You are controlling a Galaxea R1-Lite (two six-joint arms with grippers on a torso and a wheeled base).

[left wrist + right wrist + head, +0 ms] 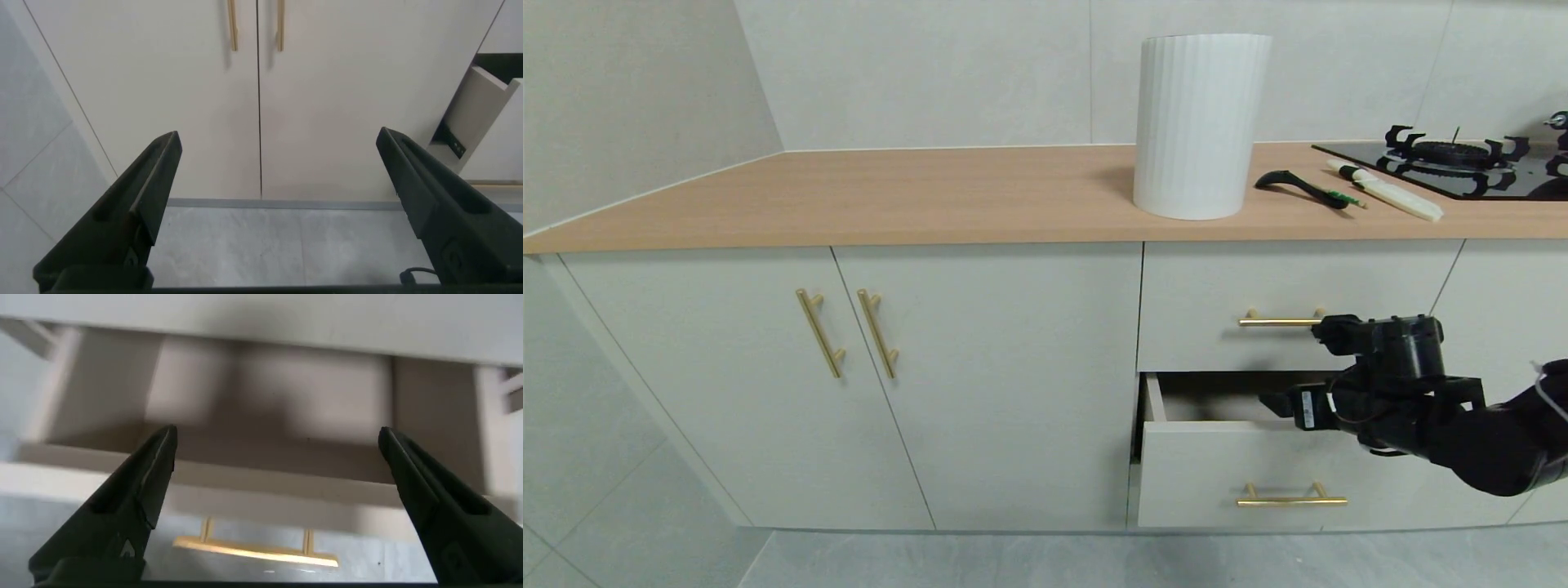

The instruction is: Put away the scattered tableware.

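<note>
On the wooden counter (890, 192) lie a black utensil (1298, 186) and a white-and-green utensil (1388, 194), to the right of a tall white ribbed container (1196, 126). Below them the lower drawer (1217, 474) is pulled partly out. My right gripper (1303, 367) is open just above the drawer's opening, holding nothing. In the right wrist view the right gripper (278, 445) faces the drawer's inside (270, 400), with the gold handle (253, 551) below. My left gripper (278, 143) is open low before the cabinet doors (261, 90), holding nothing.
A black gas hob (1454, 159) sits at the counter's right end. Two cabinet doors with gold handles (849, 331) stand shut left of the drawers. The upper drawer (1282, 298) is closed. Grey tiled floor (270, 245) lies below.
</note>
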